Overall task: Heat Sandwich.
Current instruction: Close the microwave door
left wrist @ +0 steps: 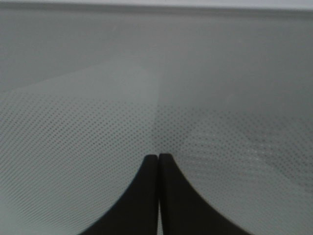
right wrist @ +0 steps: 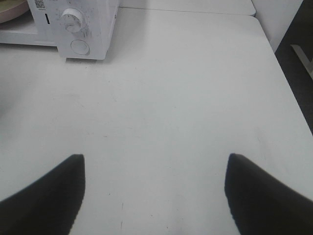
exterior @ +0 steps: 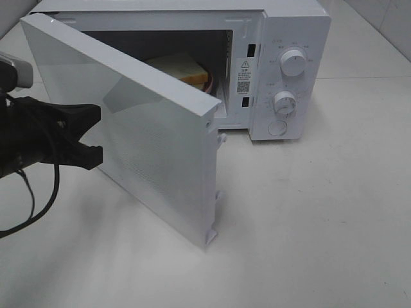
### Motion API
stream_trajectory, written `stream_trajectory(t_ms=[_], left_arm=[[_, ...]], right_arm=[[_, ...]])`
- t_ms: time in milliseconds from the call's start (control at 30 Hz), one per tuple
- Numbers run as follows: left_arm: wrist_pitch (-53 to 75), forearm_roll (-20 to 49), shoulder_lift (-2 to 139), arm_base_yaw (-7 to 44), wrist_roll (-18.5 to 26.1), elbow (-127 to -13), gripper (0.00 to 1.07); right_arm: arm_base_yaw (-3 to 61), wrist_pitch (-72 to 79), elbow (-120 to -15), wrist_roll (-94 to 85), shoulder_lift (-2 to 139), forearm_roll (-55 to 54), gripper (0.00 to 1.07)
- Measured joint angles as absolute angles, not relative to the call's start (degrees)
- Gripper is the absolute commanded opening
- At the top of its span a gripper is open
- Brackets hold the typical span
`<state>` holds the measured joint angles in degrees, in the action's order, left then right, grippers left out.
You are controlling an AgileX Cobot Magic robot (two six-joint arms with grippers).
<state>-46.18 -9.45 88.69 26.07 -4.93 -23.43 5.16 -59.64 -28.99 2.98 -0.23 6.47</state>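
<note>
While left tool (left wrist: 159, 157) faces door (exterior: 151, 138), sandwich (exterior: 180, 67) lies behind.

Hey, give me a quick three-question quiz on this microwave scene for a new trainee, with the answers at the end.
1. True or false: the microwave door is shut.
2. Relative to the microwave, the sandwich lies: A) on top, B) inside, C) in front.
3. Fill in: the left tool faces the door with its jaws ___.
Key: 1 false; 2 B; 3 shut.
</note>
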Motion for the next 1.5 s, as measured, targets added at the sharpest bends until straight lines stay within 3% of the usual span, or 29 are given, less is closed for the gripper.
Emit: stream_trajectory(t_ms=[667,1500], left_arm=[[-46.07,0.0,100.96,37.64,-4.93,-38.96,0.0],[-39.3,2.86,111.27,38.9,-4.3,-57.64,0.0]], right_arm=[[5.16,-59.64,-28.99,2.98,-0.23,6.47,0.76],[5.16,-59.64,-28.99,2.98,-0.23,6.47,0.76]])
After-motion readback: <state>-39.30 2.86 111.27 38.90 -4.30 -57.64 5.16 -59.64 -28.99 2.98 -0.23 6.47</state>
